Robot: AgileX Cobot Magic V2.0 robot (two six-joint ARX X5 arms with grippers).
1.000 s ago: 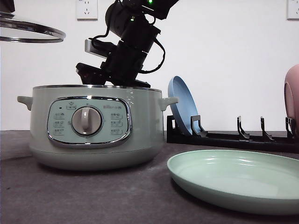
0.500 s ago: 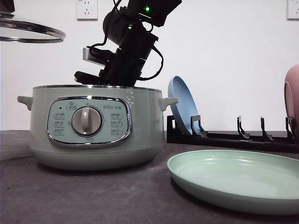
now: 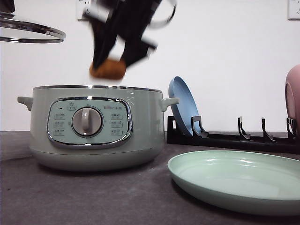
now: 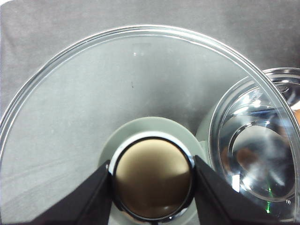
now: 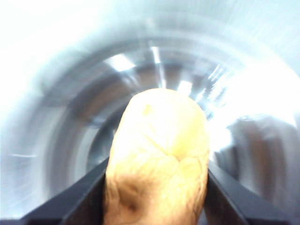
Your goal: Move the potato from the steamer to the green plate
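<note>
Above the open pale-green steamer [image 3: 93, 126] hangs the orange-brown potato [image 3: 108, 70], with my right gripper [image 3: 109, 64] shut on it; the arm is motion-blurred. The right wrist view shows the potato [image 5: 157, 154] between the black fingers [image 5: 86, 201], with the steamer's shiny inner pot [image 5: 70, 136] blurred below. My left gripper [image 4: 152, 187] is shut on the knob [image 4: 152, 176] of the glass lid [image 4: 93, 93], held up at the far left [image 3: 28, 33]. On the table at the front right lies the green plate [image 3: 234, 180], with nothing on it.
A black dish rack [image 3: 234, 138] stands behind the green plate, with a blue plate [image 3: 183, 105] upright in it and a pink dish [image 3: 293, 98] at the right edge. The steamer's handles [image 3: 169, 101] stick out sideways.
My right gripper has risen out of the steamer, and the potato now shows in its fingers above the rim. The lid and left arm have not moved.
</note>
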